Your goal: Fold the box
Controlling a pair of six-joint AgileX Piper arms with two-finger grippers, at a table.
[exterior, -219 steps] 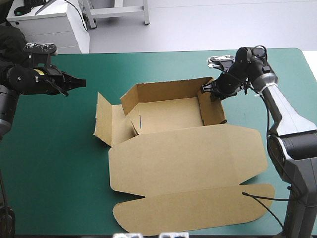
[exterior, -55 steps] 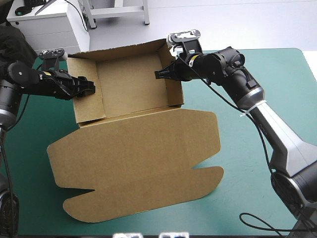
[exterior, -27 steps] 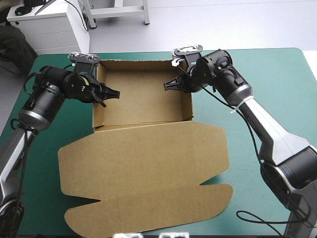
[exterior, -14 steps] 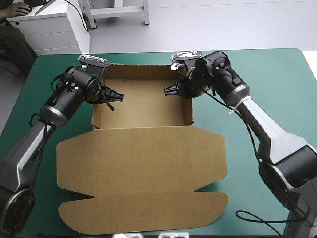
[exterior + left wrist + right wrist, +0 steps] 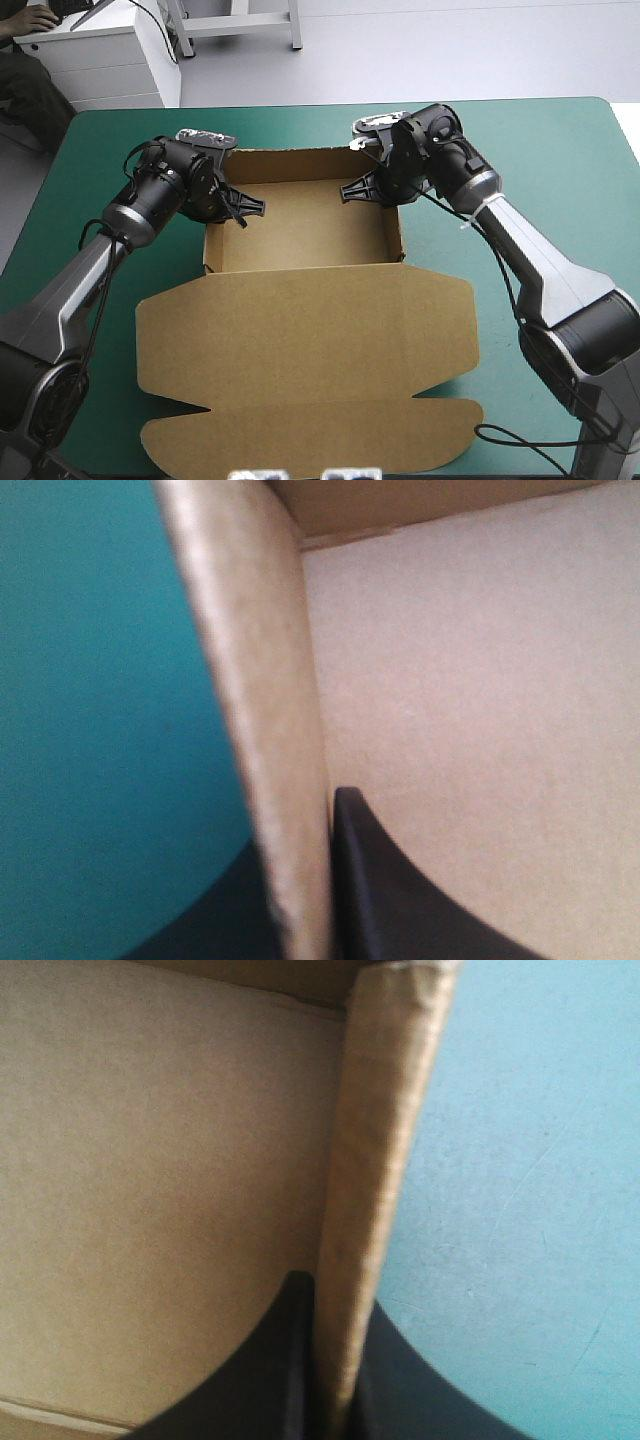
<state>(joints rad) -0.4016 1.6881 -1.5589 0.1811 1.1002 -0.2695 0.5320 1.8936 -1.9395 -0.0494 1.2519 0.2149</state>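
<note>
Toward the far edge of the table [image 5: 560,180], a little left of its middle, the box [image 5: 300,235] sits as an open brown tray with its walls raised. Its lid [image 5: 300,335] lies flat on the teal-green cover and reaches almost to the near edge, the tuck flap [image 5: 310,445] outermost. Both side walls are pinched near the middle of their length. The left gripper [image 5: 245,212] is clenched on the left wall [image 5: 270,680], one black finger inside the tray and one outside. The right gripper [image 5: 352,190] grasps the right wall [image 5: 385,1110] the same way, and in each wrist view the board is a thin sheet between nearly closed fingers. The step in hand looks like setting and squaring the side walls, with the tray itself essentially formed. The next move probably calls for both grippers to release gently and lift straight clear, without dragging the walls outward. Whether the tucks are seated firmly enough to stand unaided cannot be seen.
</note>
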